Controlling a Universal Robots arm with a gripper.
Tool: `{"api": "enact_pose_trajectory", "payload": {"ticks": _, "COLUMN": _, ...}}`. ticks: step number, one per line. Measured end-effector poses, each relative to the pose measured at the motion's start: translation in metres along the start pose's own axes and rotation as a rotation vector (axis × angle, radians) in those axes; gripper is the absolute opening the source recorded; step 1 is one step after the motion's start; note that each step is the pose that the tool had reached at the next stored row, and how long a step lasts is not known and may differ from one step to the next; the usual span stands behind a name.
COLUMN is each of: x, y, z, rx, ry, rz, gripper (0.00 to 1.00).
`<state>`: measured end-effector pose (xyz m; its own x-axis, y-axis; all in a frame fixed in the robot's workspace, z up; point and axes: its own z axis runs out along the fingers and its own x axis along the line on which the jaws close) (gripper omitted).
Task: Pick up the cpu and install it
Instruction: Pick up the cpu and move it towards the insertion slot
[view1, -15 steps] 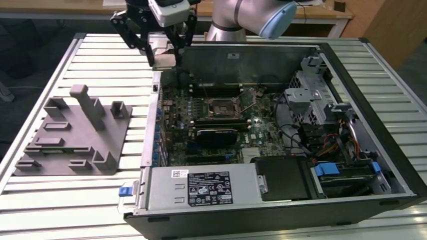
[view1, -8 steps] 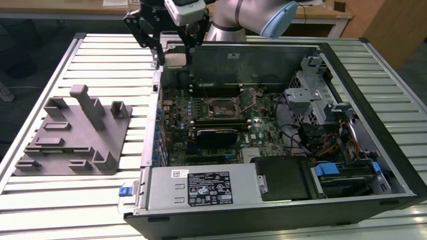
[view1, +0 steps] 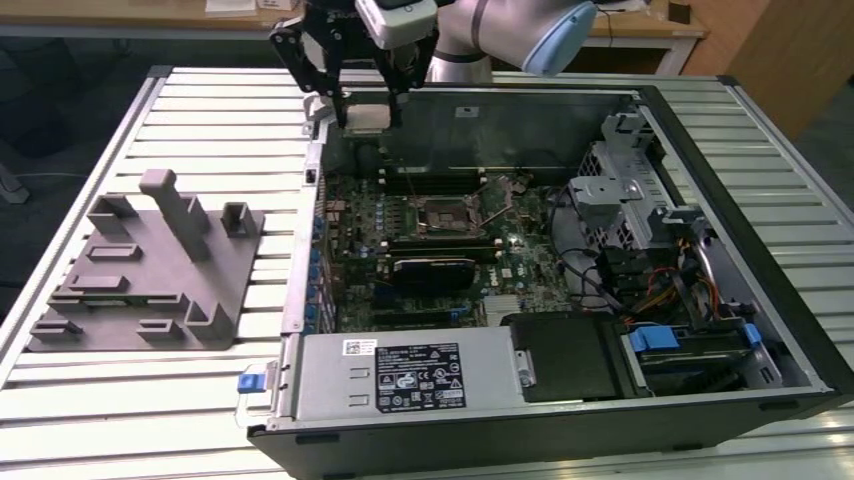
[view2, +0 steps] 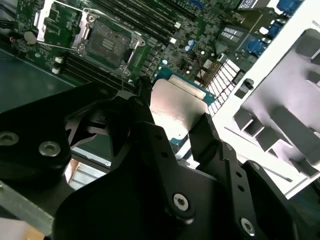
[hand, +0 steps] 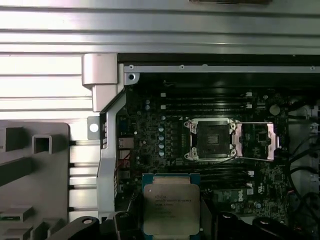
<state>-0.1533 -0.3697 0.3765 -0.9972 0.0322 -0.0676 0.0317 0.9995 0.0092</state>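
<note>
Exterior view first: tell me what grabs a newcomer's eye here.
The open computer case dominates the slatted table, its green motherboard bare. At the exterior view's top, the pincer holds the cpu over the case's edge, its silver top bright in both wrist views. The empty socket lies open mid-board.

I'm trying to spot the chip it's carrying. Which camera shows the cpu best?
The first wrist view: the cpu faces the camera, its metal top in plain sight. The second wrist view shows it slanted and partly hidden; the exterior view, just a small pale square.
</note>
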Motion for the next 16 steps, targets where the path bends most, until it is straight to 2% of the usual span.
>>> {"api": "enact_pose_trajectory", "payload": {"ticks": 16, "x": -0.0372, "y": 0.0113, "z": 0.0038, "rx": 0.0003, "ry": 0.0042, "rz": 0.000, "gripper": 0.55}}
